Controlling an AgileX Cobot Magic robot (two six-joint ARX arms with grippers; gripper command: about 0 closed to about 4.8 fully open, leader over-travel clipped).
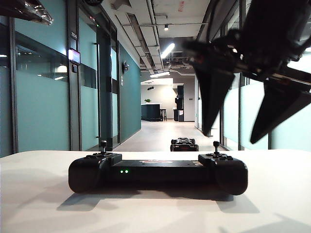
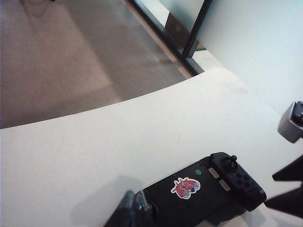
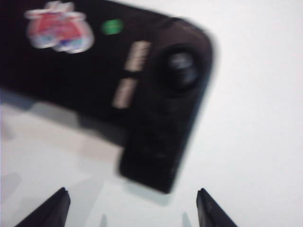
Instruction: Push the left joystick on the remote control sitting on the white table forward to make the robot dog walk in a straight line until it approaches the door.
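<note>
The remote control (image 1: 158, 171) lies flat on the white table (image 1: 43, 204), a wide matte black body with bulky rounded ends and a flat middle bar that carries two small green lights; nothing here serves as a container. The left joystick (image 1: 103, 146) rises from its left end as a thin black stem with a small round knob, and a matching stick stands on the right end. In the left wrist view the controller (image 2: 203, 189) shows a red sticker and a green dot on its middle bar, with a row of flat buttons by the one stick in sight. The tabletop is smooth and white, with a curved far edge. Beyond it, on the pale corridor floor, the robot dog (image 1: 184, 144) sits low and dark, its lower part hidden behind the table edge. The right gripper (image 1: 240, 128) hangs above the controller's right end, its two black wedge-shaped fingers spread wide and holding nothing; the right wrist view is blurred. Of the left gripper (image 2: 135, 208) only a dark fingertip shows at the frame edge, but it is shut and holds nothing
</note>
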